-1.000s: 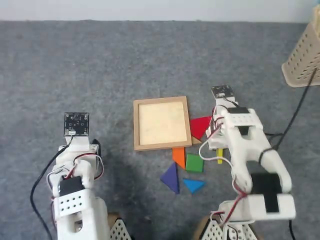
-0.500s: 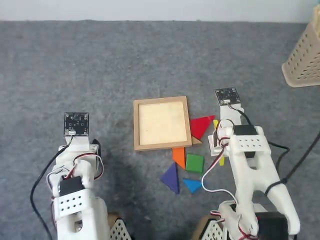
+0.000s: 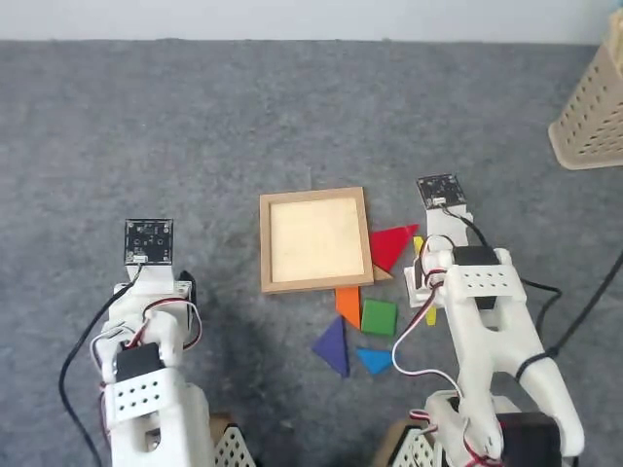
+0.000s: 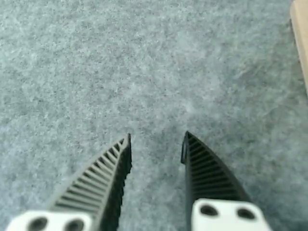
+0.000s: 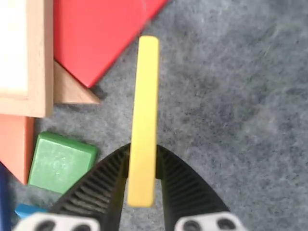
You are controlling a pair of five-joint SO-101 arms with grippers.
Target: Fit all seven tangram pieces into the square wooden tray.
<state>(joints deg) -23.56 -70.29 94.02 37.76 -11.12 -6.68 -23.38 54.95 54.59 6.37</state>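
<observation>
The square wooden tray (image 3: 313, 239) lies empty in the middle of the grey carpet. Against its right side lie a red triangle (image 3: 389, 243) and a small tan triangle (image 5: 72, 90). Below the tray sit an orange piece (image 3: 348, 304), a green square (image 3: 379, 317), a purple triangle (image 3: 333, 346) and a blue triangle (image 3: 375, 360). My right gripper (image 5: 143, 159) is shut on a yellow piece (image 5: 143, 115) that stands on its thin edge, just right of the red triangle (image 5: 96, 38). My left gripper (image 4: 156, 139) hovers open over bare carpet, left of the tray.
A perforated beige basket (image 3: 592, 107) stands at the far right edge. The tray's rim (image 4: 301, 38) shows at the edge of the left wrist view. Open carpet stretches behind and left of the tray.
The right arm has changed posture, its upper links dropping back toward its base and its wrist shifting slightly nearer. The yellow piece stays in its grip. The left arm has not moved.
</observation>
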